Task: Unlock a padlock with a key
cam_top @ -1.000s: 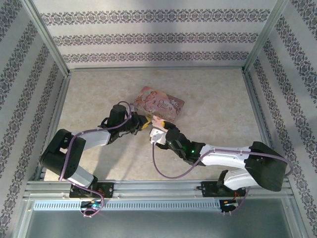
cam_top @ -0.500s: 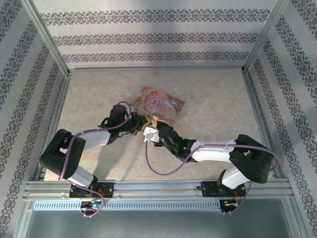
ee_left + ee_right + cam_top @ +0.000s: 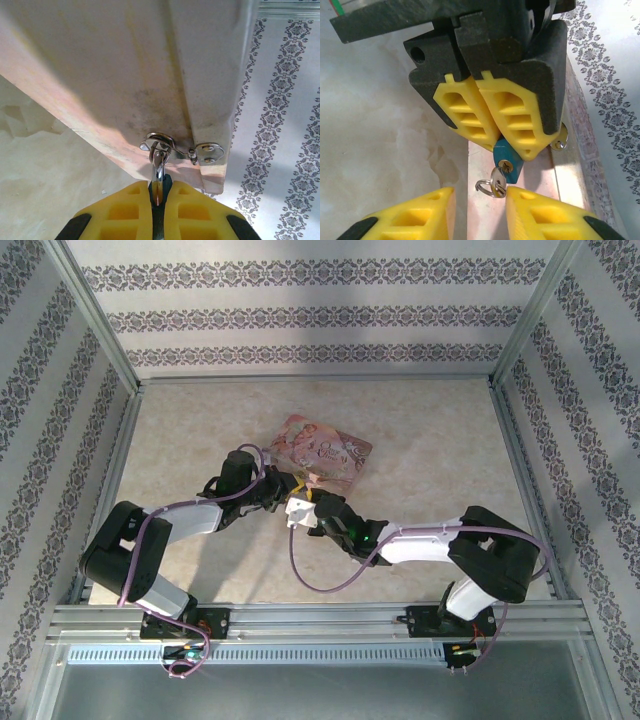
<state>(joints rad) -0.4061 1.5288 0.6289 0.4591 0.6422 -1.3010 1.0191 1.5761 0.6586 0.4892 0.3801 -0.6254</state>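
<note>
Left fingers [image 3: 512, 117] clamp the padlock [image 3: 505, 154] to steady it; right fingers [image 3: 422, 215] are apart just before the key [image 3: 498, 179], probably to grip it.

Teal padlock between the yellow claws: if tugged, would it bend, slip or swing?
The small teal metal padlock looks rigid and probably heavy for its size. Its silvery shackle seems hooked through the metal latch of the pink tin, so it would likely swing, not come free. The smooth body might slip from the yellow pads.
</note>
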